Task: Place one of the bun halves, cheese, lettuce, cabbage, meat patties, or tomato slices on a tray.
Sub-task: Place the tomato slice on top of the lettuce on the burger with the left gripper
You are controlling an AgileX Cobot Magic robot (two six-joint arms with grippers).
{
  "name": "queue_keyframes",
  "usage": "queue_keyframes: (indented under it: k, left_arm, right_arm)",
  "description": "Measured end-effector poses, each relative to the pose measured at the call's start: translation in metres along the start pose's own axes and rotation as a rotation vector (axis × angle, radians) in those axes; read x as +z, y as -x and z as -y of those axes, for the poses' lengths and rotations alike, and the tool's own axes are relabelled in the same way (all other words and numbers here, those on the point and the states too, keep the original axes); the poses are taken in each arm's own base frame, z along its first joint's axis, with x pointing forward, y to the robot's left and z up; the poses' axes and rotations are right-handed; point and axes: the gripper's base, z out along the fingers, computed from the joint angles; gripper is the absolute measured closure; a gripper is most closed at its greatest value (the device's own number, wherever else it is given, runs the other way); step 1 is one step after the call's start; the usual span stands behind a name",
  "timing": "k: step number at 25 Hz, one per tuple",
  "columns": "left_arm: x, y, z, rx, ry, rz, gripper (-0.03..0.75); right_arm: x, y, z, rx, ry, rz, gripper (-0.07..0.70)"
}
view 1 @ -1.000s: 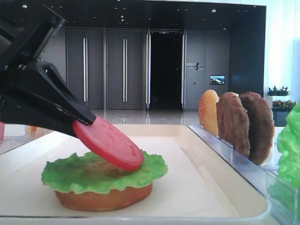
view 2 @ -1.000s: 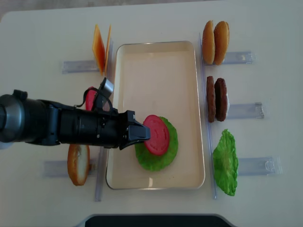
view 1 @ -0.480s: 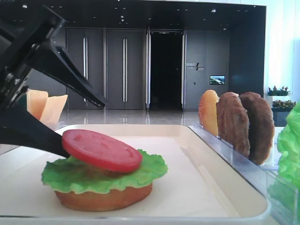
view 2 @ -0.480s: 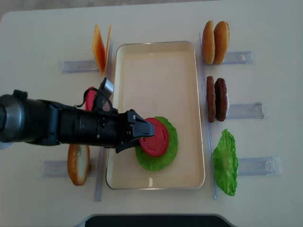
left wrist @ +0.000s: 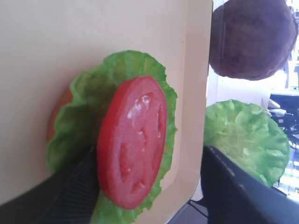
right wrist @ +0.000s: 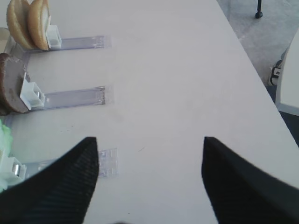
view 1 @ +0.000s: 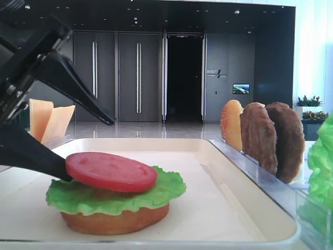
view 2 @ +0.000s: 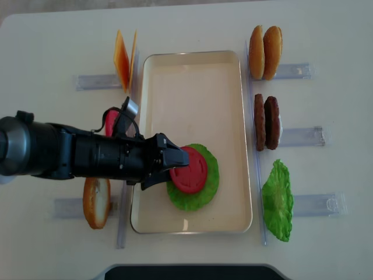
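Where racks stand: two meat patties [view 2: 266, 122], two cheese [view 2: 123, 60].

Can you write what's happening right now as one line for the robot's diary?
left gripper: open | tomato: lying on lettuce | lettuce: on bun in tray | right gripper: open, holding nothing

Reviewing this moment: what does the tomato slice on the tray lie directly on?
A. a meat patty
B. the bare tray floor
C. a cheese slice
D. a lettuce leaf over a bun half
D: the tomato slice lies on the lettuce leaf, which covers a bun half on the tray; the left hand stands open around it.
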Motion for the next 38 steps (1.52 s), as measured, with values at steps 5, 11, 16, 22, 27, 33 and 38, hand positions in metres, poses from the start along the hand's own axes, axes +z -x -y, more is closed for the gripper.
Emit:
queue_keyframes:
  k: [5,11,16,22,27,33,38]
  left_arm:
    - [0.0,0.0,-0.0011,-0.008,0.012,0.0,0.209]
    - [-0.0001,-0.0025,-0.0026,0.021,0.028,-0.027,0.209]
    - [-0.0001,-0.0028,-0.0032,0.031,0.035,-0.033,0.209]
    - [-0.0002,-0.0039,-0.0038,0.037,0.045,-0.048,0.209]
    - [-0.0002,-0.0047,-0.0044,0.044,0.05,-0.057,0.209]
    - [-0.0003,-0.0055,-0.0049,0.056,0.056,-0.067,0.209]
    - [-0.0049,-0.0021,-0.0093,0.054,0.059,-0.064,0.209]
  right_arm:
    - [0.0,0.0,0.0,0.0,0.0,0.0,0.151]
    - [0.0,0.0,0.0,0.0,0.0,0.0,0.151]
    - [0.0,0.0,0.0,0.0,0.0,0.0,0.151]
    - [0.0,0.0,0.0,0.0,0.0,0.0,0.151]
    - [0.0,0.0,0.0,0.0,0.0,0.0,0.151]
    - [0.0,0.0,0.0,0.0,0.0,0.0,0.151]
    - [0.0,0.0,0.0,0.0,0.0,0.0,0.151]
